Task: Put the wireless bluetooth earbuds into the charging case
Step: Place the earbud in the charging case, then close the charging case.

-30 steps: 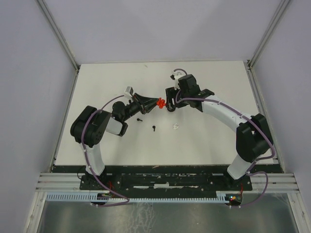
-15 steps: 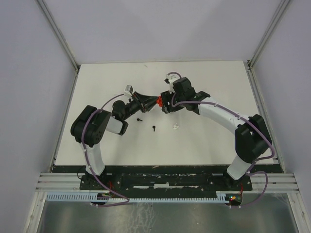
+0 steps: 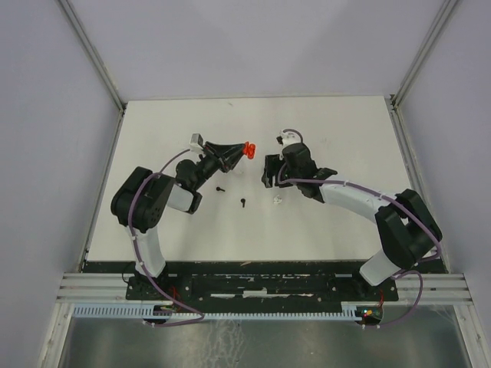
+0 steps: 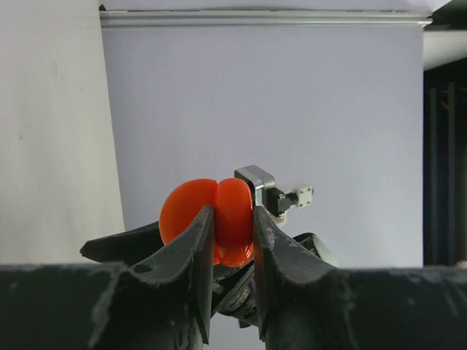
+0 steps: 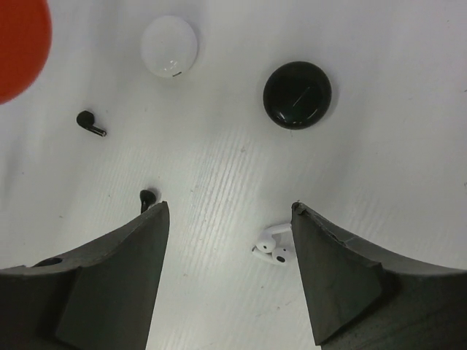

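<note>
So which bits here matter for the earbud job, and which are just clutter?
Job: red case in left hand; black earbud; second black earbud; white earbuds.
Clutter: white disc; black disc, possibly spare cases.

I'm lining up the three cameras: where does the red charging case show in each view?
Top external: red charging case at centre, held by the left pincer.
Left wrist: centre, clamped between the fingers.
Right wrist: top-left corner, cut by the edge.
Shared landmark: white earbud, in top external and right wrist only.
</note>
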`<act>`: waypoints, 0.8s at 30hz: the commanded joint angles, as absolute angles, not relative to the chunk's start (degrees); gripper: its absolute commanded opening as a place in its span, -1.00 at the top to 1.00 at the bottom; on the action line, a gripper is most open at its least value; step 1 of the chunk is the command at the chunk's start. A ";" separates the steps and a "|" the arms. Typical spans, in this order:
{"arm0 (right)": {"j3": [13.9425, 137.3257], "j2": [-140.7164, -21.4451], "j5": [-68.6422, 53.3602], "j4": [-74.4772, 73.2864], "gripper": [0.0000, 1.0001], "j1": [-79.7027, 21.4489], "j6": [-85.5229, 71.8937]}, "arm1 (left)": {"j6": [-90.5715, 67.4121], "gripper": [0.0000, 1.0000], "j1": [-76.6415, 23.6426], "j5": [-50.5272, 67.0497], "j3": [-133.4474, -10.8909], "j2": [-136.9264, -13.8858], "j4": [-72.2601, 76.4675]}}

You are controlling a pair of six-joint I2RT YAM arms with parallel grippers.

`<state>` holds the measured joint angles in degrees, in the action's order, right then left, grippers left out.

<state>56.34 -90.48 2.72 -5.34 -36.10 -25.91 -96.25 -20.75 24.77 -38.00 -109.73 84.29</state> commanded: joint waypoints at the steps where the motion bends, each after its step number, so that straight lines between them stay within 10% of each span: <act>1: 53.68 -87.97 4.46 12.70 -0.52 -36.20 -30.63 | -101.39 0.94 -21.62 17.72 -36.20 -105.50 89.62; 24: 45.83 -98.77 14.82 51.82 -0.56 -44.65 -10.11 | -109.78 0.94 -27.15 5.41 -33.96 -101.53 78.51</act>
